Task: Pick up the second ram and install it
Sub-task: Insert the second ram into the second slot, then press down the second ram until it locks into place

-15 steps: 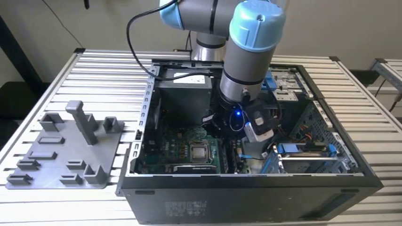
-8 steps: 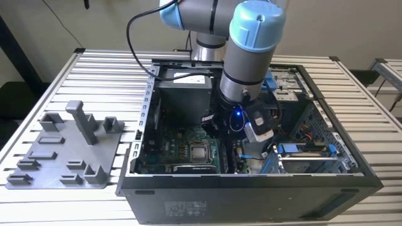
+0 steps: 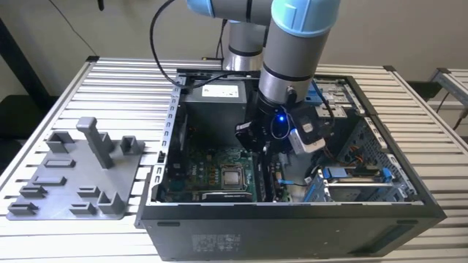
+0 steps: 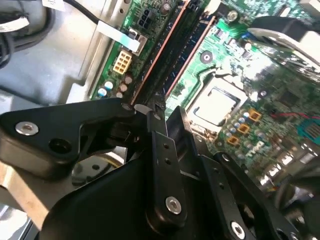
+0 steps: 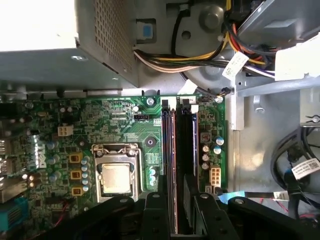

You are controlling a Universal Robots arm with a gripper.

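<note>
The second ram point(image 5: 172, 145) is a thin stick standing on edge in a slot of the green motherboard point(image 5: 115, 120), beside a dark neighbouring slot. In both wrist views my gripper point(image 5: 174, 192) has its black fingers point(image 5: 155, 210) close on either side of the stick's near end. The second wrist view shows the ram point(image 4: 192, 55) running away from the gripper point(image 4: 164, 111) as a copper-edged line. In the exterior view the gripper point(image 3: 264, 156) reaches down into the open computer case point(image 3: 292, 224), over the board's slots.
A CPU socket point(image 5: 116, 177) lies beside the slots. The grey power supply point(image 5: 50, 40) and bundled cables point(image 5: 200, 55) sit at the case's far end. A drive cage point(image 3: 358, 181) is at the exterior view's right. A grey fixture tray point(image 3: 73, 181) with upright posts stands on the slatted table.
</note>
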